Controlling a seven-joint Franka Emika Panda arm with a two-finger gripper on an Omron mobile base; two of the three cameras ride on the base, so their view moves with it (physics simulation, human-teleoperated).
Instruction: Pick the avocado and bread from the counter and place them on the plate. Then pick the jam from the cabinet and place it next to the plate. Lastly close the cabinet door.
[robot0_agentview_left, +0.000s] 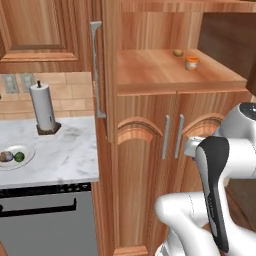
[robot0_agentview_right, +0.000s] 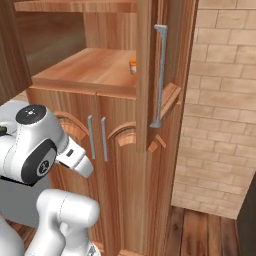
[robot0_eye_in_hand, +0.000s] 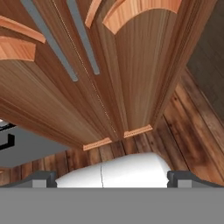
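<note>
The white plate (robot0_agentview_left: 28, 149) lies on the marble counter (robot0_agentview_left: 65, 150) at the left, with the brown bread (robot0_agentview_left: 6, 156) and the green avocado (robot0_agentview_left: 19, 157) side by side on it. The orange jam (robot0_agentview_left: 192, 62) stands on the shelf of the brown cabinet (robot0_agentview_left: 145, 150), whose upper doors hang open. The jam (robot0_agentview_right: 132, 66) also peeks out from behind the open right door. My gripper (robot0_eye_in_hand: 113, 179) is open and holds nothing. It hangs low before the arched lower doors (robot0_eye_in_hand: 131, 65), its fingertips (robot0_eye_in_hand: 43, 179) set wide apart, well below the jam.
A small brown lump (robot0_agentview_left: 178, 52) sits on the shelf behind the jam. A paper towel roll (robot0_agentview_left: 44, 107) stands at the back of the counter. The open doors' bar handles (robot0_agentview_left: 96, 70) (robot0_agentview_right: 160, 75) jut out. A brick wall (robot0_agentview_right: 220, 100) and wooden floor (robot0_agentview_right: 200, 235) lie to the right.
</note>
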